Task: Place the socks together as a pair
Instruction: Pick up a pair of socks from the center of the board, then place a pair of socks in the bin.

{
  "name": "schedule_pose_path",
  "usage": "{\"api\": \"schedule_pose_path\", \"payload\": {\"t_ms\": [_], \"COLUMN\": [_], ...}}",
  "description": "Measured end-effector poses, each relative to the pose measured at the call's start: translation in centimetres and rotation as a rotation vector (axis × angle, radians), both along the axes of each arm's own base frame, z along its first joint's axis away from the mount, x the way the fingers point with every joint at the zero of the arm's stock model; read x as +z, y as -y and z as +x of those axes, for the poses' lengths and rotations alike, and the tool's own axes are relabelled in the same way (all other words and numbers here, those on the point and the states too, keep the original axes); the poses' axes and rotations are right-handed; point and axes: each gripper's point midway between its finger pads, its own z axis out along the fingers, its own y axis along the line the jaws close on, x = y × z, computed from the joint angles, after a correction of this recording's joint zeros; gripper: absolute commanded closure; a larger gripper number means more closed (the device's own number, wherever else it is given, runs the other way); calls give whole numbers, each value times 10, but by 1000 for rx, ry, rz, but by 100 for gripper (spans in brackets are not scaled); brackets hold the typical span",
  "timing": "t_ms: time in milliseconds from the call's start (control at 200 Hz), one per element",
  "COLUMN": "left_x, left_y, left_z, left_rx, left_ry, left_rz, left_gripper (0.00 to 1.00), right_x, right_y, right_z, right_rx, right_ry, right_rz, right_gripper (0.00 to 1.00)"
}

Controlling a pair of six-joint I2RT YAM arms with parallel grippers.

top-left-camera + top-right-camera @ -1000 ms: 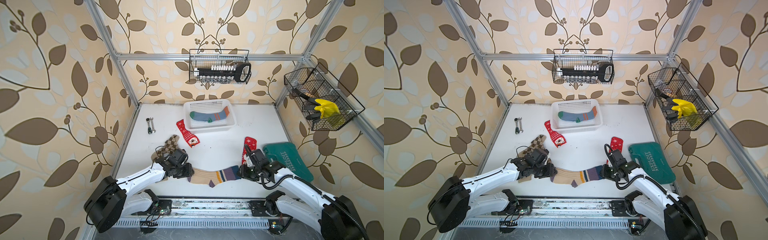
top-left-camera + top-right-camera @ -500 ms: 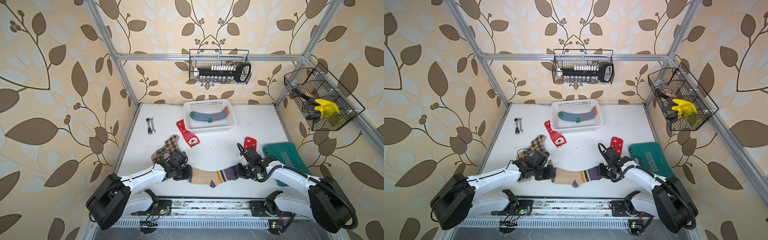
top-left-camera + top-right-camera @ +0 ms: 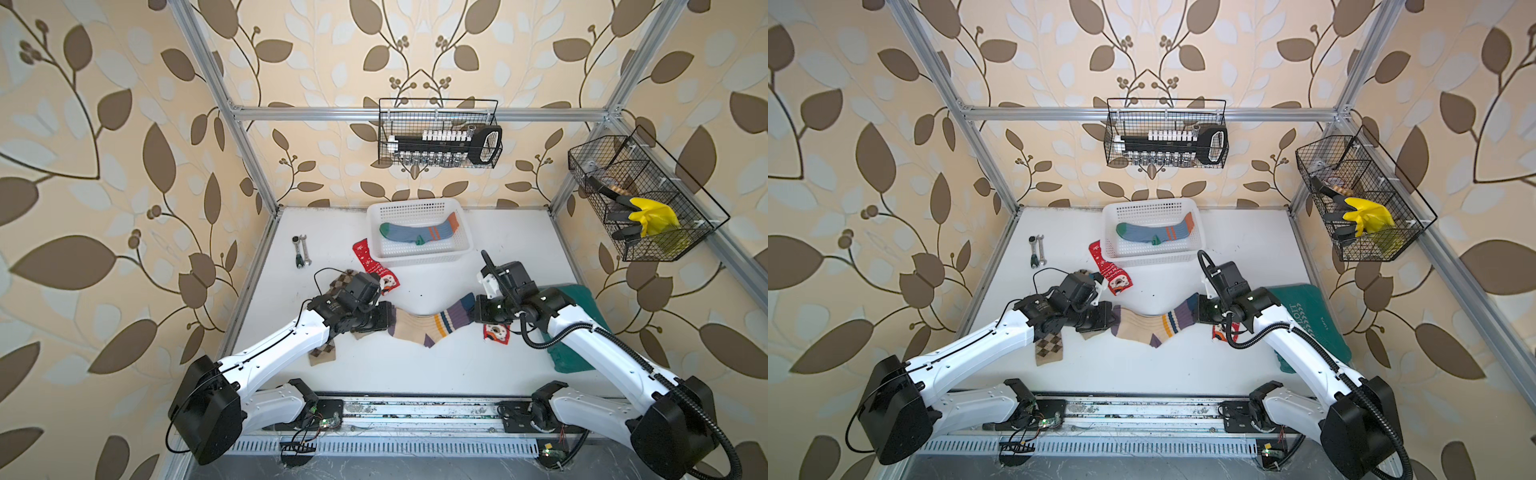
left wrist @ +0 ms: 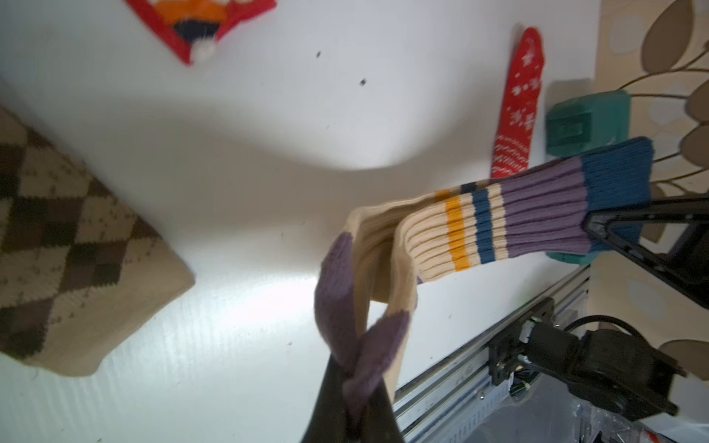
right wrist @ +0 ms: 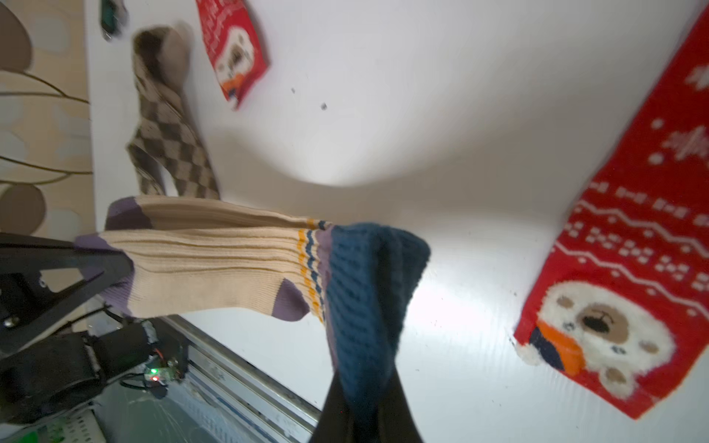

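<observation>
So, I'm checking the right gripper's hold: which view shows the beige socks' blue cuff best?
The right wrist view: the blue cuff sits close up, bunched in the right gripper. The left wrist view shows it farther off; in both top views it is tiny.

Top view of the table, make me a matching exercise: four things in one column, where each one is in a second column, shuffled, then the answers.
Things
1. beige socks
2. blue-grey sock
3. brown checked sock
4. wrenches

Places
A. in the white basket
B. partly under the left arm
C. on the table, touching no sock
D. stretched between the left gripper and right gripper

Pairs: 1-D, 2-A, 3-B, 4-C
</observation>
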Motion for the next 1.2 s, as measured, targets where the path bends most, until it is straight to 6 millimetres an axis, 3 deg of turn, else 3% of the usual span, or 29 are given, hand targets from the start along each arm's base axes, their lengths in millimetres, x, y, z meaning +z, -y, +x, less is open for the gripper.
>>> {"api": "schedule_pose_path", "payload": {"t_ms": [185,290,385,455,620,775,970,1200], "left_x": [66,100,117,118,100,68,17,-23], "left_y": [-7,-15,-23,-31,-49,-56,-54,-40], "left_z": [71,117,155,178,225,259,282,290], "left_rx": [73,117,151,172,206,194,155,103], "left_ry": [128,201,238,238,193,132,19,-72], "left_rz": [29,60,79,100,150,192,193,163], "left_gripper": [100,100,100,100,100,100,100,100], "right_x": [50,68,76,78,72,44,10,0], "right_y": [-2,-7,-12,-14,-13,-10,-13,-10], "right_z": [56,89,118,137,181,216,244,258], "right_rx": [20,46,66,73,66,52,66,72], "right_ry": [91,122,135,138,132,87,30,13], "right_rz": [20,28,33,35,47,37,8,-37], "right_gripper": [100,100,100,100,100,100,100,100]}}
